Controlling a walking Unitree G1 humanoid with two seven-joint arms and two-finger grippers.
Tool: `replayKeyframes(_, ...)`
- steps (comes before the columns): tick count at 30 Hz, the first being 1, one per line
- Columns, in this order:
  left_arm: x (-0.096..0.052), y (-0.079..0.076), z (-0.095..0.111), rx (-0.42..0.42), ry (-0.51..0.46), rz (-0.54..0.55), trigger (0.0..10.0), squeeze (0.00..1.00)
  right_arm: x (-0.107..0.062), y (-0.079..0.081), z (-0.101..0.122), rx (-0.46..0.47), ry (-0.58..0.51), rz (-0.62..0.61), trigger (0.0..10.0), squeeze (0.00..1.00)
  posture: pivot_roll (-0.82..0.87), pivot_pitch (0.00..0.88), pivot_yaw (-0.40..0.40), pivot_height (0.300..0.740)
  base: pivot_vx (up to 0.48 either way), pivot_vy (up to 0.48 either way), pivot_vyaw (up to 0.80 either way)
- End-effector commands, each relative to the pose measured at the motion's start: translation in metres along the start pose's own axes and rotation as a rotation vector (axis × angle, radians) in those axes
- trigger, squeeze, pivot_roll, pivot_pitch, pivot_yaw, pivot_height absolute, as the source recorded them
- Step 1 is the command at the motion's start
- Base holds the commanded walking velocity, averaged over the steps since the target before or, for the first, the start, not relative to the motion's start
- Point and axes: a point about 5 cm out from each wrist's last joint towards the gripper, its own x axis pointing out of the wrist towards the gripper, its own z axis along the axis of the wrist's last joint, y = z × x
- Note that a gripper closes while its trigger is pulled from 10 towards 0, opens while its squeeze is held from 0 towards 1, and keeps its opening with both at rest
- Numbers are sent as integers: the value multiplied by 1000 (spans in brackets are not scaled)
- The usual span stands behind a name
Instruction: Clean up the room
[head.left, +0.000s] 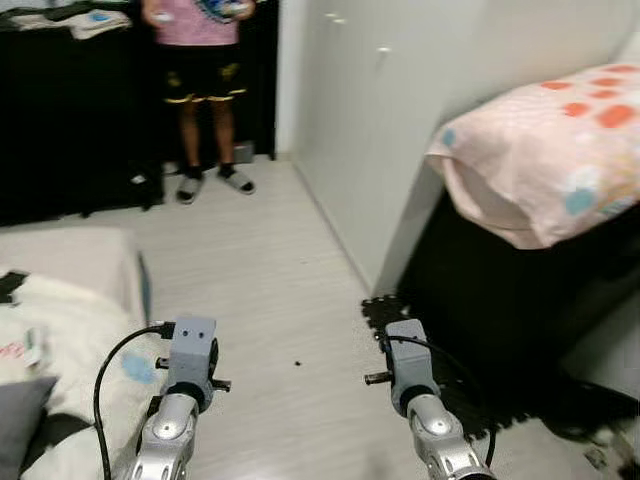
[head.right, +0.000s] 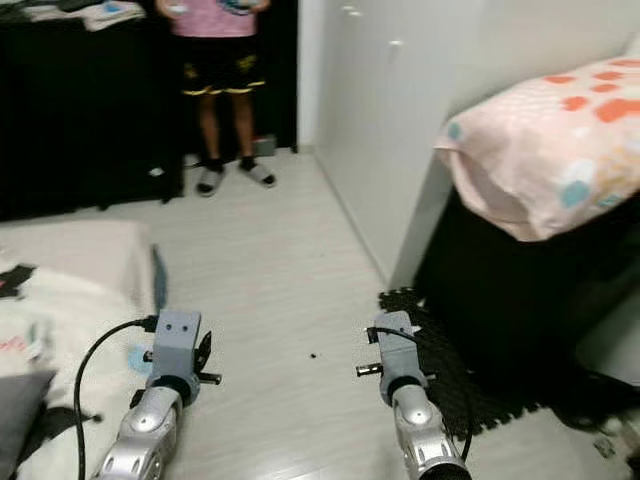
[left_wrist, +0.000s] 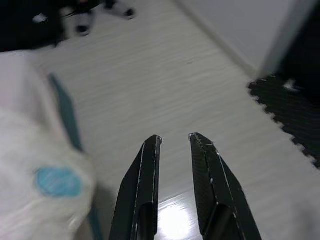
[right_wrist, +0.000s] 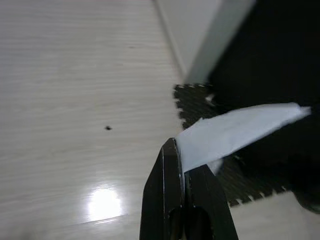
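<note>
The right gripper (right_wrist: 181, 150) has its two black fingers pressed together on a thin white sheet of paper (right_wrist: 235, 132), which juts out sideways above the pale wood-look floor (head.left: 270, 290) and the edge of a black interlocking foam mat (right_wrist: 200, 102); the left gripper (left_wrist: 175, 141) hangs with fingers parted and nothing between them, beside a white blanket with a blue spot (left_wrist: 45, 180); ahead a person in a pink top and black shorts (head.left: 200, 60) stands; a pink patterned pillow (head.left: 550, 150) lies to the right.

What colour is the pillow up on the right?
Pale pink with orange and light blue blotches; the pillow shows best in the left eye view.
</note>
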Motion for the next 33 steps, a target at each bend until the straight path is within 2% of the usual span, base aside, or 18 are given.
replayKeyframes(1, -2, -1, -4, 20, 10, -12, 10000, 0, 0, 1, -2, -7, 8, 2, 10000, 0, 81, 75, -64, 740, 0, 0, -800)
replayKeyframes(7, -2, 0, -3, 66, 1, -43, 10000, 0, 0, 5, -3, 4, 12, -4, 10000, 0, 100, 73, -31, 740, 0, 0, -800)
replayKeyframes(9, -1, 5, -2, 90, 4, -54, 10000, 0, -1, 10, -5, 24, 17, -12, 10000, 0, 117, 74, -3, 740, 0, 0, -800)
replayKeyframes(17, 2, 18, -3, 64, 31, -12, 10000, 0, -3, 15, -9, 48, 25, -28, 10000, 0, 124, 78, 25, 740, 0, 0, -800)
replayKeyframes(33, 1, 11, -2, 80, 24, -35, 10000, 0, -1, 13, -8, 42, 27, -32, 10000, 0, 124, 82, 17, 740, 0, 0, -800)
